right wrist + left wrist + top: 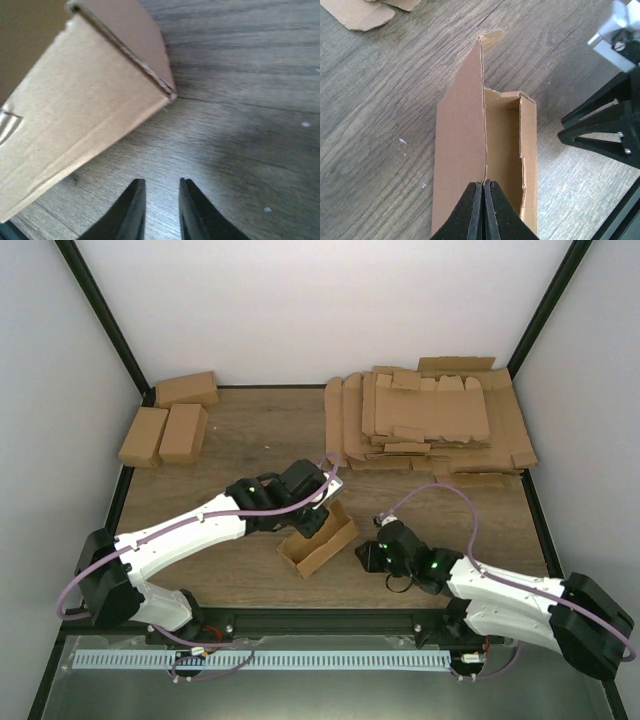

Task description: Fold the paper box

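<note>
Paper box (318, 538): it lies on the table (250, 430), in the middle part and closer to the near edge, set diagonally. It is half folded into a long trough with the top open. One long wall stands higher than the other.
Left gripper (484, 185): it is clenched on the top edge of the higher long wall of the paper box. The cardboard goes between the two black fingers, and the fingers meet on it with no gap that I can see.
Right gripper (161, 182): it is low over the wood, just beside the right end of the paper box and near one bottom corner, but apart from the cardboard. Its jaws stand a narrow gap apart and nothing is between them.
Stack of flat blanks (425, 420): brown sheets in an untidy pile at the far right corner of the table.
Folded cartons (165, 420): three small closed ones at the far left corner, two side by side and one behind them.
</note>
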Available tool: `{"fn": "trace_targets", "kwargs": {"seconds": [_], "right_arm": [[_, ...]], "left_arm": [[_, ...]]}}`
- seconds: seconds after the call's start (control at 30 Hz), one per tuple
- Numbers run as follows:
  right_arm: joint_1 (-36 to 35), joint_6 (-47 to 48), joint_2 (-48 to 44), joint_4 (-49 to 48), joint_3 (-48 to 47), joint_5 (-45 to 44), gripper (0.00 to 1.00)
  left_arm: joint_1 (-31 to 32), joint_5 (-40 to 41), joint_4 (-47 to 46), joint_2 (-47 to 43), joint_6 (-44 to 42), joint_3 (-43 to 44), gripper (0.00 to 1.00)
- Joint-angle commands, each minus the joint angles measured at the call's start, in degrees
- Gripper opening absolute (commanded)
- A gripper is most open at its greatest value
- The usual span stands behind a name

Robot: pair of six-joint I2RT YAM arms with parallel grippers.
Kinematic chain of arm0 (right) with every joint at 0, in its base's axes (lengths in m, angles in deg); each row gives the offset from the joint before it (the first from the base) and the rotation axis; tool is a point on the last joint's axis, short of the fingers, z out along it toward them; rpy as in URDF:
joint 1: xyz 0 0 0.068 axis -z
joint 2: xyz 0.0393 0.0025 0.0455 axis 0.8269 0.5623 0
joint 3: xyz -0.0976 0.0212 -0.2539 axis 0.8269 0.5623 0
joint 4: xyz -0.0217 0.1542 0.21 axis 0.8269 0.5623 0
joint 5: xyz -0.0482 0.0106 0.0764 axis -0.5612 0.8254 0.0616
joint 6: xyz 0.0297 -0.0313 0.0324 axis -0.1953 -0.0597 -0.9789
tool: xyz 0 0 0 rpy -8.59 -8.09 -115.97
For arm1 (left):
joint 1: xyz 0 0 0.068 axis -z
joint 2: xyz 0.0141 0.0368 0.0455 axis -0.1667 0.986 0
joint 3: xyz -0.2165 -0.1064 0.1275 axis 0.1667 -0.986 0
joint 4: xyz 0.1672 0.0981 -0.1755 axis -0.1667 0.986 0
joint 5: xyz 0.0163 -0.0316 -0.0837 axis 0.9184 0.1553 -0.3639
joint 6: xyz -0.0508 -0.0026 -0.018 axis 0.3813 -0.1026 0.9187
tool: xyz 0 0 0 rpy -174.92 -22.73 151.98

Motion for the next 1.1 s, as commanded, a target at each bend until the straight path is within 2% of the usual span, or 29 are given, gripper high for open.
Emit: {"fn": "trace_targets", "kwargs": {"seconds": [0.0,0.2,0.37,0.57,0.8,0.87,0.97,1.07], "right_arm": [[0.2,-1.9,2.5,-13.9,1.2,2.8,0.17],[0.2,-2.8,8.7,-25.2,1.1,4.1,0.02],[0.2,-2.3,9.8,-30.4,1.4,3.4,0.01],[0.2,-1.8,10.6,-23.1,0.3,-0.3,0.01],[0.5,2.1,1.2,-14.5,2.5,-6.0,0.05],[0.8,4.1,-1.4,-11.0,1.7,-7.1,0.1],[1.3,7.3,-4.1,-4.7,-1.0,-9.0,0.19],[1.8,10.5,-5.3,0.9,-4.2,-10.7,0.28]], "left_arm": [[0.3,-2.5,-0.2,1.0,1.4,-1.3,0.04],[0.3,-6.5,-2.7,1.1,3.6,-3.2,0.04],[0.3,-12.0,-5.4,2.1,6.1,-5.7,0.04],[0.4,-16.3,-8.0,3.9,8.3,-8.5,0.04],[0.4,-18.4,-10.7,5.5,10.4,-10.0,0.06],[0.4,-18.1,-10.8,6.1,10.6,-10.1,0.15],[0.4,-17.4,-11.0,6.1,11.6,-10.4,0.47],[0.3,-17.2,-12.2,3.7,13.5,-11.0,0.61]]}}
